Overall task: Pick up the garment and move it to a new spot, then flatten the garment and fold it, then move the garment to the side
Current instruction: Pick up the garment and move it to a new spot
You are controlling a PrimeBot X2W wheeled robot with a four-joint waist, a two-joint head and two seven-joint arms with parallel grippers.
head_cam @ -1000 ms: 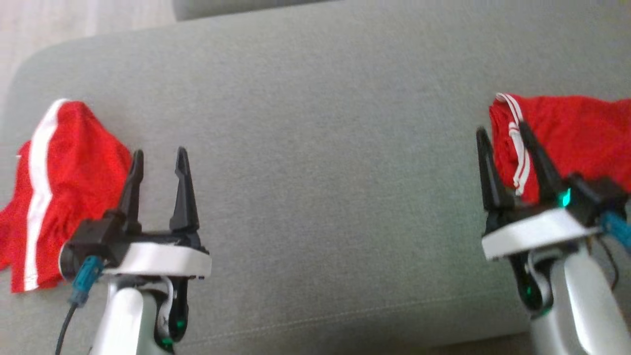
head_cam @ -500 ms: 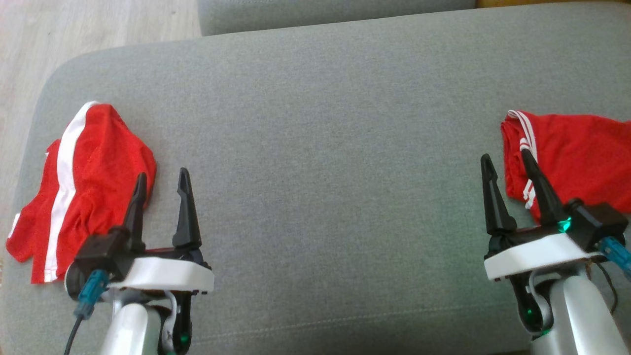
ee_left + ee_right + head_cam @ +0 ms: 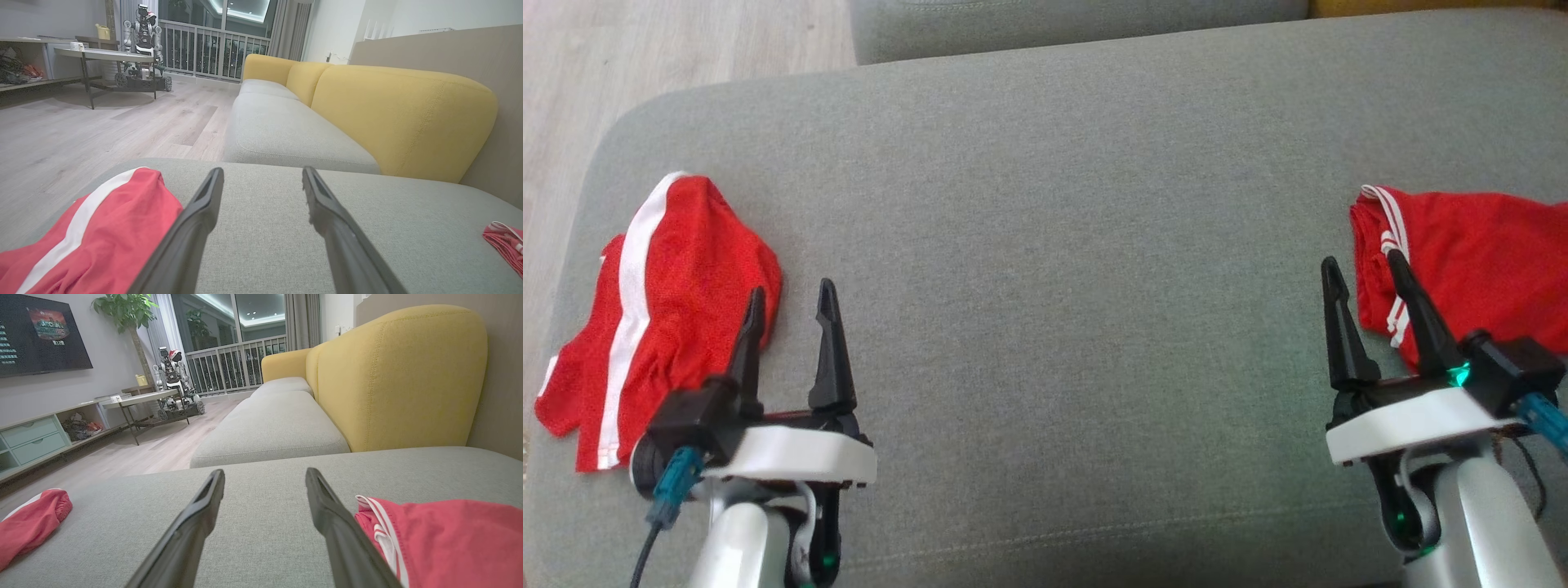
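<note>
A wide grey seat cushion (image 3: 1054,245) takes up most of the head view, with two red garments lying on it, well apart. The crumpled garment (image 3: 678,278) sits at the left of the frame, near the cushion's rounded corner, and has a broad white stripe running down its length. The second red garment (image 3: 1478,245) lies at the right edge of the frame. It is flatter, with thin white bands along its near-left edge.

The left gripper (image 3: 791,287) rises from the lower left with its fingers spread apart and nothing between them. One finger crosses the edge of the crumpled garment in the head view, but whether it touches the cloth cannot be told. In the left wrist view that garment fills the lower left corner, just beside the finger.

The right gripper (image 3: 1362,260) rises from the lower right, its fingers also parted and empty. One finger stands in front of the white-banded edge of the second garment, and the other stands over bare cushion.

Pale wooden floor (image 3: 645,49) shows in the upper left of the head view. In the wrist views a yellow sofa back (image 3: 400,118) rises at the right behind more grey seats. Another robot (image 3: 145,24) stands far off at the upper left, and a television (image 3: 36,330) hangs on the wall.
</note>
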